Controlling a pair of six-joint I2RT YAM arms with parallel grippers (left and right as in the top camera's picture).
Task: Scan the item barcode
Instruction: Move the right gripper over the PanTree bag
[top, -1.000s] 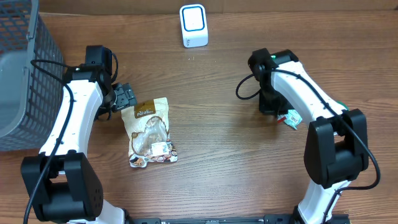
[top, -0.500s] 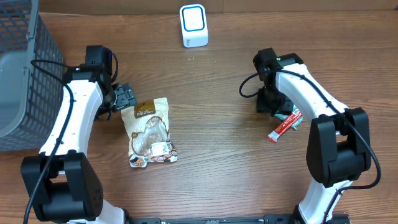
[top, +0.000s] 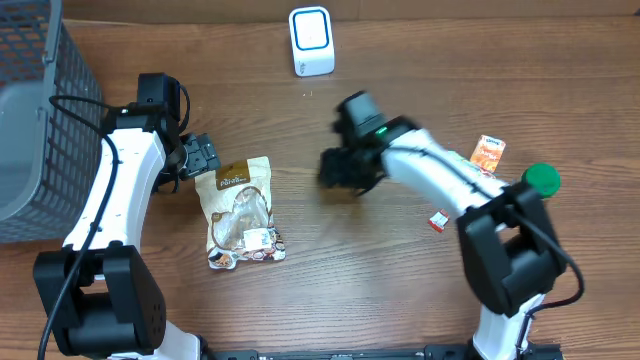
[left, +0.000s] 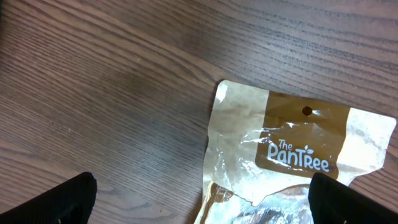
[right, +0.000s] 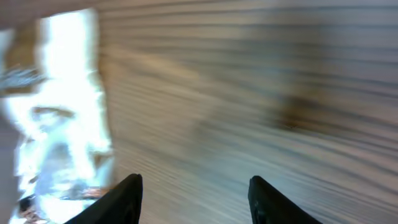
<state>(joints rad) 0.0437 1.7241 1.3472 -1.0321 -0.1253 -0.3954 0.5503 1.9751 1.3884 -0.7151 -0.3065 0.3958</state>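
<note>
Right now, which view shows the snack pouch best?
Overhead: the whole snack pouch shows, sharp and unblocked. The left wrist view shows only its top end with the PanTree label. The right wrist view catches just a motion-blurred part at the left edge.

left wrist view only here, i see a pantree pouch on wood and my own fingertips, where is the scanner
observer: The white scanner stands at the far edge of the table, beyond the pouch and to its right.
operator: and the right gripper
observer: The right gripper hangs over bare wood right of the pouch, jaws apart with nothing between them.
operator: other items out there
observer: A small red sachet, an orange packet and a green round object lie on the right side.
</note>
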